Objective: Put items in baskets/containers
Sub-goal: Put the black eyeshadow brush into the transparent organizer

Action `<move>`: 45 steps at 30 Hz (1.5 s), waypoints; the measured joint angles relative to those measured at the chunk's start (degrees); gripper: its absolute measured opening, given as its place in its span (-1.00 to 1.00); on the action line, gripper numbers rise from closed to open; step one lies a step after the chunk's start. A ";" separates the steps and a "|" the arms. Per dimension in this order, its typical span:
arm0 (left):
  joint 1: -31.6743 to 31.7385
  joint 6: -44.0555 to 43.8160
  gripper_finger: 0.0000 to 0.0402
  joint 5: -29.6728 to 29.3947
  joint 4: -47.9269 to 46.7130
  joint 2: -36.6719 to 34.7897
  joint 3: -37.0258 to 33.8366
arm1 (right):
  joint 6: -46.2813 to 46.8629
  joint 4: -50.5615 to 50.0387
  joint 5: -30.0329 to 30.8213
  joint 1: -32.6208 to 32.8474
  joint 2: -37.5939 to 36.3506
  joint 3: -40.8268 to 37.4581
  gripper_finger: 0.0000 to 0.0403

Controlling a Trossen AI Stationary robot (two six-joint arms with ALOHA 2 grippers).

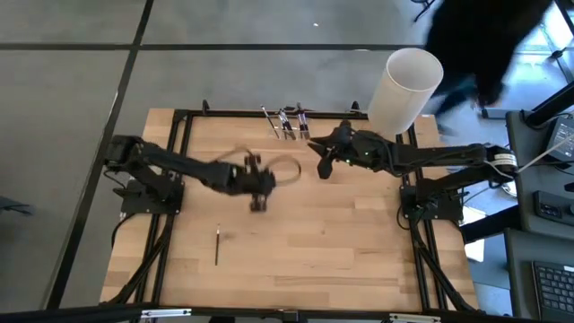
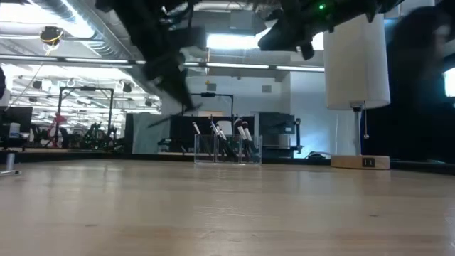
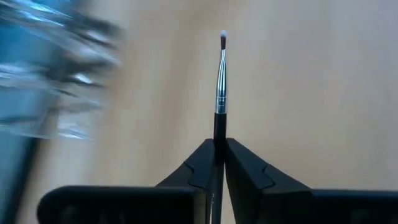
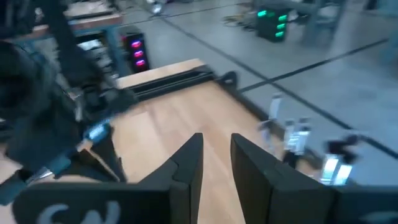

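My left gripper [image 1: 258, 197] hangs over the middle of the table, shut on a thin makeup brush [image 3: 221, 81] with a dark handle, silvery ferrule and pale tip. The clear holder [image 2: 227, 148] stands at the table's far edge with several brushes [image 1: 287, 122] upright in it. My right gripper [image 1: 319, 160] hovers near the holder, on its near right side. It is open, with nothing between its fingers [image 4: 249, 165]. One more brush [image 1: 216, 245] lies flat on the table toward the near left. My left gripper pinches the brush's dark handle [image 3: 219, 132] between its two fingers. The brush lies crosswise to the fingers, ferrule and bristle tip [image 3: 222, 37] sticking out to one side. The gripper slants downward, and the brush is lifted clear of the table.
A tall white cylinder [image 1: 408, 85] on a tan base [image 2: 360, 162] stands at the far right corner. A person's dark blurred shape [image 1: 489, 45] moves beyond the table's far right. Bare wood [image 1: 341, 242] lies across the near half of the table.
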 joint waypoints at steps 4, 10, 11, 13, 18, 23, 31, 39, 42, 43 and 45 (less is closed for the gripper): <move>8.44 4.52 -0.85 -9.51 12.03 -4.48 0.01 | -0.94 -1.40 2.04 0.20 -0.94 0.00 -0.59; 21.70 6.59 -0.85 -8.21 35.29 -6.57 0.02 | -1.70 -3.45 1.95 0.52 -0.88 0.00 -0.66; 23.87 5.23 -0.85 -6.51 38.89 -6.21 -0.02 | -1.76 -3.74 1.98 0.52 -0.89 0.00 -0.68; 27.64 1.90 -0.85 -3.00 45.87 -5.25 -1.05 | -2.15 -4.30 1.98 0.52 -0.88 0.00 -0.71; 33.29 -5.96 -0.86 1.28 56.90 -0.15 -5.19 | -2.97 -7.38 2.01 0.52 -0.88 0.00 -0.79; 35.87 -6.64 -0.84 1.12 68.04 7.33 -8.50 | -3.19 -8.14 2.01 0.41 -0.88 0.00 -0.81; 36.05 -10.54 -0.86 -1.89 73.79 15.37 -8.84 | -3.23 -7.90 2.02 -0.61 -0.88 0.00 -0.82; 35.19 -10.87 -0.84 -4.86 72.93 16.11 -8.84 | -3.53 -7.90 2.01 -0.63 -0.88 0.00 -0.82; 34.27 -12.03 -0.83 -5.71 71.76 16.11 -8.82 | -3.65 -7.90 2.01 -0.63 -0.86 0.00 -0.82; 33.85 -12.62 -0.83 -7.13 70.79 16.11 -8.82 | -3.66 -7.90 2.01 -0.63 -0.86 0.00 -0.82; 32.94 -13.89 -0.80 -11.34 68.82 16.11 -8.82 | -3.67 -8.02 2.01 -0.63 -0.86 0.00 -0.82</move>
